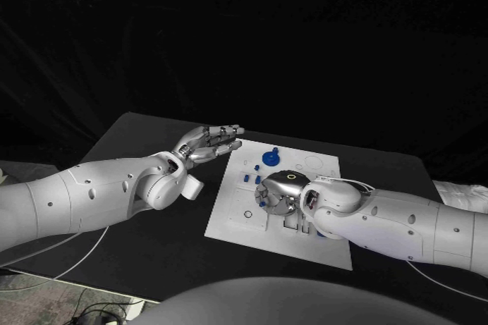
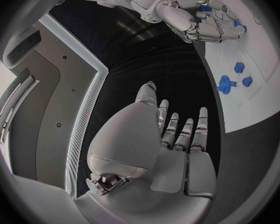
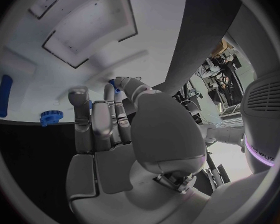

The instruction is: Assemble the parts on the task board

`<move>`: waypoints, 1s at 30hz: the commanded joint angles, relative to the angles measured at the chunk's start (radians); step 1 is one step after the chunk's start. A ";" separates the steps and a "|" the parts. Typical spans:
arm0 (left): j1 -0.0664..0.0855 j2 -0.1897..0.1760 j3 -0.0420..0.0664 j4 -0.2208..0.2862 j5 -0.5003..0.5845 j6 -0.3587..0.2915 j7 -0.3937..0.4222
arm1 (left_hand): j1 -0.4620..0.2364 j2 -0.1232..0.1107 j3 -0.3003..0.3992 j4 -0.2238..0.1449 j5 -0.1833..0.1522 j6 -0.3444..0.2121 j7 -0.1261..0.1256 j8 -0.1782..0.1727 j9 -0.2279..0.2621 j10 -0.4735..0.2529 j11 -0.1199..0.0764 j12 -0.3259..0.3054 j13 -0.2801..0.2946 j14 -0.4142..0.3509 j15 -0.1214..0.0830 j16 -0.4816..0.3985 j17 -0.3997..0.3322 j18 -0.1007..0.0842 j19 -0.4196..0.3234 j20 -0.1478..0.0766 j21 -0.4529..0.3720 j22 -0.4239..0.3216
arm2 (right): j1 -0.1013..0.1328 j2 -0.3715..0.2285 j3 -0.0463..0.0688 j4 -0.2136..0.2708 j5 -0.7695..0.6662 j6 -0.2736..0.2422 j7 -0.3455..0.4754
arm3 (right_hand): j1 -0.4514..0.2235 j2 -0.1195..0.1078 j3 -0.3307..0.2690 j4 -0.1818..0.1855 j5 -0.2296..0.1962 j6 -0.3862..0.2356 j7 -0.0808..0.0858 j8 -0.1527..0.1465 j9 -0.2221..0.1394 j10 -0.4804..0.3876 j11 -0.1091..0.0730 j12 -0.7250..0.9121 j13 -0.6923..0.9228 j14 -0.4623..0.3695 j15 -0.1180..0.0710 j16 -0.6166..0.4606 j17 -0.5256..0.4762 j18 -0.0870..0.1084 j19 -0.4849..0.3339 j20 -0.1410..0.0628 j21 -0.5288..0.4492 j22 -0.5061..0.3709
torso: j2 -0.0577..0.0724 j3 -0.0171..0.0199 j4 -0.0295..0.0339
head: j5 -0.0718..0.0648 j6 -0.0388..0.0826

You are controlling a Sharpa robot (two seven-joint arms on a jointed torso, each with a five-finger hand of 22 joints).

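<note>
Task board: the white task board (image 1: 236, 223) lies in the middle of the black surface (image 1: 142, 138), its long side running from 6 to 12 o'clock in the head view.
Parts: a blue gear (image 1: 271, 156) stands near the board's 12 o'clock end; small blue pieces (image 1: 247, 177) lie just below it, toward the centre.
Right hand: the right hand (image 1: 278, 196) is over the board's centre, fingers curled down; the right wrist view shows a small blue part (image 3: 113, 84) at its fingertips (image 3: 118, 80), but whether it is pinched or only touched I cannot tell.
Left hand: the left hand (image 1: 209, 144) hovers at the board's 10 o'clock corner, fingers straight and apart, holding nothing.
Step advice: probably seating a part; keep it upright over its recess and press straight down.
In the way: the gear and loose pieces sit near the right hand; the left hand stays clear.
</note>
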 commanded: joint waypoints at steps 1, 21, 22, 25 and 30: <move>0.000 0.002 0.001 0.002 -0.003 0.018 0.003 | 0.007 0.008 -0.002 -0.001 0.004 -0.003 0.003 0.000 0.000 -0.009 0.000 -0.006 0.000 -0.004 0.001 -0.004 -0.001 -0.014 0.009 0.001 0.003 -0.001 | -0.004 0.000 0.000 -0.002 -0.004 0.021 -0.009 | -0.007 0.004 0.004 -0.005 -0.018 -0.034 0.001 -0.027 -0.012 -0.028 0.004 -0.013 -0.003 -0.005 0.009 -0.008 -0.010 0.003 -0.009 0.007 -0.018 0.073 | 0.000 -0.0001 0.0003 | 0.001 0.000; 0.000 0.004 0.001 0.002 -0.003 0.019 0.001 | 0.013 0.013 0.001 -0.002 0.008 0.001 0.005 0.001 0.000 -0.010 0.001 -0.006 0.000 -0.004 0.002 -0.003 -0.001 -0.014 0.012 0.001 0.004 -0.001 | -0.012 -0.004 0.000 -0.002 -0.008 0.024 -0.032 | -0.029 -0.017 0.021 0.000 -0.090 -0.172 -0.059 -0.181 -0.156 -0.219 0.058 -0.053 0.006 -0.074 0.040 -0.042 -0.070 0.021 -0.095 0.036 -0.130 0.046 | 0.000 0.0001 0.0001 | -0.002 0.000; 0.000 0.004 0.001 0.002 -0.003 0.019 0.001 | 0.013 0.013 0.001 -0.002 0.008 0.001 0.005 0.001 0.000 -0.010 0.001 -0.006 0.000 -0.004 0.002 -0.003 -0.001 -0.014 0.012 0.001 0.004 -0.001 | -0.012 -0.007 0.000 -0.001 -0.008 0.016 -0.031 | -0.029 -0.019 0.017 0.000 -0.099 -0.186 -0.068 -0.190 -0.166 -0.240 0.062 -0.058 0.006 -0.083 0.043 -0.047 -0.078 0.023 -0.106 0.038 -0.146 0.042 | 0.000 0.0002 0.0003 | -0.004 0.000; -0.001 0.004 0.001 0.002 -0.003 0.019 0.001 | 0.013 0.013 0.001 -0.002 0.008 0.001 0.005 0.001 0.000 -0.010 0.001 -0.006 0.000 -0.004 0.002 -0.003 -0.001 -0.014 0.012 0.001 0.004 -0.001 | -0.012 -0.018 0.000 0.007 -0.009 -0.031 -0.019 | -0.026 -0.020 0.006 -0.001 -0.109 -0.219 -0.088 -0.201 -0.191 -0.281 0.070 -0.061 0.007 -0.094 0.050 -0.050 -0.085 0.026 -0.120 0.045 -0.167 0.038 | 0.000 0.0002 0.0001 | -0.005 0.000; -0.001 0.005 0.001 0.001 -0.003 0.020 0.002 | 0.013 0.013 0.001 -0.002 0.008 0.001 0.005 0.001 0.000 -0.010 0.001 -0.006 0.000 -0.004 0.002 -0.003 -0.001 -0.014 0.012 0.001 0.004 -0.001 | -0.006 -0.053 0.002 0.041 -0.010 -0.116 0.003 | -0.019 -0.018 -0.020 0.002 -0.135 -0.277 -0.123 -0.201 -0.238 -0.335 0.074 -0.052 0.009 -0.107 0.054 -0.049 -0.094 0.030 -0.132 0.050 -0.192 0.035 | 0.000 0.0000 0.0000 | -0.008 0.000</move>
